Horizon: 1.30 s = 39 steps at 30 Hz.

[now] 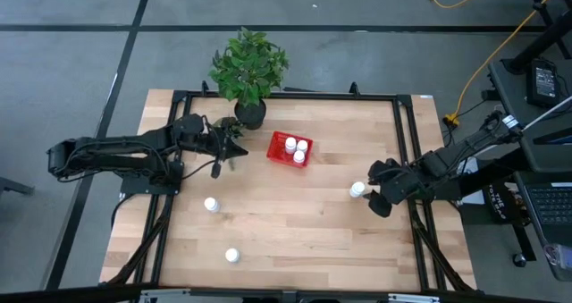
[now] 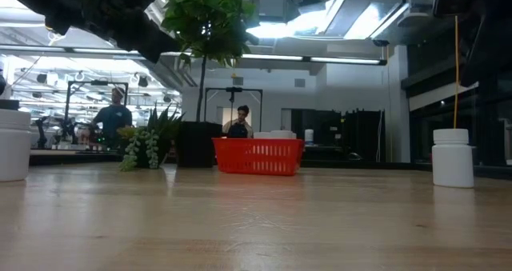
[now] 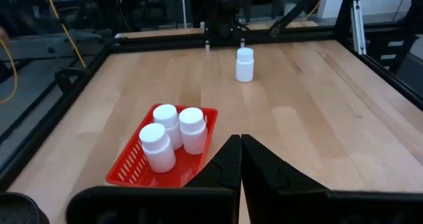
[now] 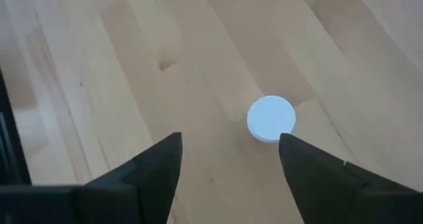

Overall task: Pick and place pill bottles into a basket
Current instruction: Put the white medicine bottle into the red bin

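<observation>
We see right gripper (image 4: pixel 228 159) spread wide above upright pill bottle (image 4: pixel 271 119), apart; left gripper (image 3: pixel 240 159) clenched empty beside basket (image 3: pixel 135 159).

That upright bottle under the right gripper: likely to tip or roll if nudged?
The bottle stands upright on the bare table, taller than wide, so a high nudge may tip it. Its round body would probably roll once down. Smooth plastic looks stiff, possibly slippery for the open right gripper.
</observation>
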### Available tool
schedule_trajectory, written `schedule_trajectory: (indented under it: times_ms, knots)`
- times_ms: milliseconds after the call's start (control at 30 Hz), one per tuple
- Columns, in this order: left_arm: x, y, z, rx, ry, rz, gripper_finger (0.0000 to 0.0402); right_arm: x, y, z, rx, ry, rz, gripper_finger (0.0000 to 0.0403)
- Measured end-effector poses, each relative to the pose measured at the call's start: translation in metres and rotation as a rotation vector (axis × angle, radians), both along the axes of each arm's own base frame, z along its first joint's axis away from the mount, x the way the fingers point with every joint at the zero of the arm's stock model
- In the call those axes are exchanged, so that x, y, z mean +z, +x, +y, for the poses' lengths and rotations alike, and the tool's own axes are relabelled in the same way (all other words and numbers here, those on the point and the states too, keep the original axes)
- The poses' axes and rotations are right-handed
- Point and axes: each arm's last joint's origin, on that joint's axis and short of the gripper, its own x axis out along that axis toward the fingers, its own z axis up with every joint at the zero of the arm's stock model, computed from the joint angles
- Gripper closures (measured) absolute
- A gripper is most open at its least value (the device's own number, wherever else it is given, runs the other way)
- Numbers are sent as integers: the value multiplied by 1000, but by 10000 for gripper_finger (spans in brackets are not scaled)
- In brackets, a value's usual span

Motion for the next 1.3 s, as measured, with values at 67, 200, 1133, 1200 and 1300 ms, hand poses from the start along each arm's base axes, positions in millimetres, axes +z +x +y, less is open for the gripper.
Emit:
schedule_trajectory:
  times_ms: [67, 200, 1133, 1200, 1300]
  knots:
    - [0, 0, 0, 0, 0, 0, 400, -1, -1, 0, 0, -5, 8, 146]
    - [0, 0, 0, 0, 0, 0, 400, -2, -1, -1, -14, -36, 14, 146]
    - [-1, 0, 0, 9, 1, 9, 400, -38, 29, 12, -168, -170, 137, 146]
    - [-1, 0, 0, 9, 0, 9, 400, -37, 31, 14, -170, -155, 114, 146]
    - [-1, 0, 0, 8, 0, 10, 400, -37, 31, 13, -192, -150, 106, 146]
